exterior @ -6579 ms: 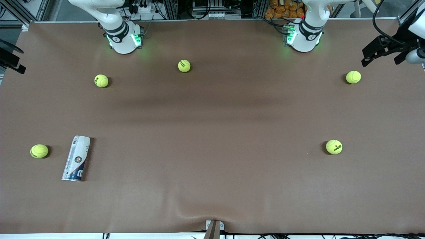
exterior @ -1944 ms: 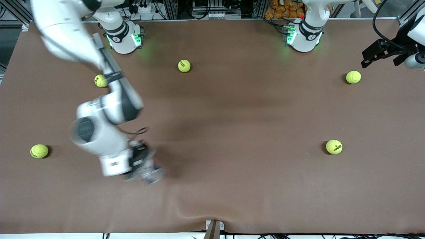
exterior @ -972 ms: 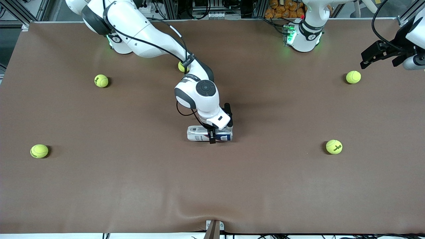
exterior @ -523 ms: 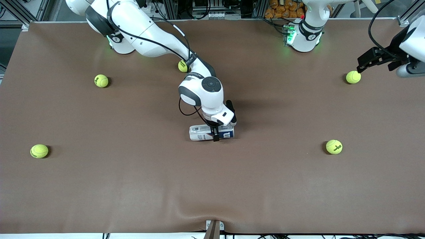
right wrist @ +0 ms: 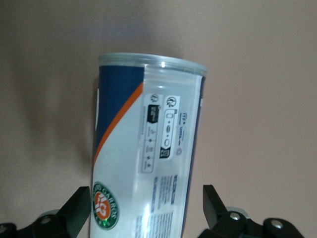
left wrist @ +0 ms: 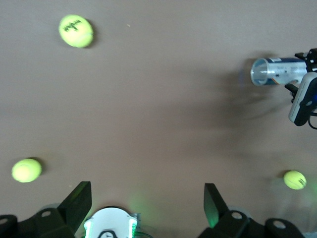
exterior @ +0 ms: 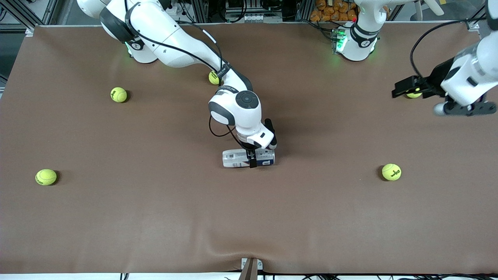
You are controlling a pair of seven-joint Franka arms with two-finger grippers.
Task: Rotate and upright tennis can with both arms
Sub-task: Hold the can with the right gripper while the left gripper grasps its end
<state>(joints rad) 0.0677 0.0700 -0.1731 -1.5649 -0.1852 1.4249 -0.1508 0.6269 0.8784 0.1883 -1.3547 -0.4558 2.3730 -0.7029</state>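
Observation:
The tennis can [exterior: 238,158] lies on its side in the middle of the table, silver rim toward the left arm's end. My right gripper [exterior: 251,157] is down over it, open, with one finger on each side of the can [right wrist: 148,148] and a small gap on one side. My left gripper [exterior: 401,90] is open and empty in the air over a tennis ball [exterior: 413,95] at the left arm's end. The left wrist view shows the can's open mouth [left wrist: 272,72] and the right hand [left wrist: 303,99] from afar.
Tennis balls lie around the brown table [exterior: 155,217]: one [exterior: 118,94] and one [exterior: 46,177] toward the right arm's end, one [exterior: 213,77] partly under the right arm, one [exterior: 391,172] toward the left arm's end.
The right arm carried the can from its end of the table to the middle; the can now lies level and has rolled slightly. The left arm has swung in over the table.

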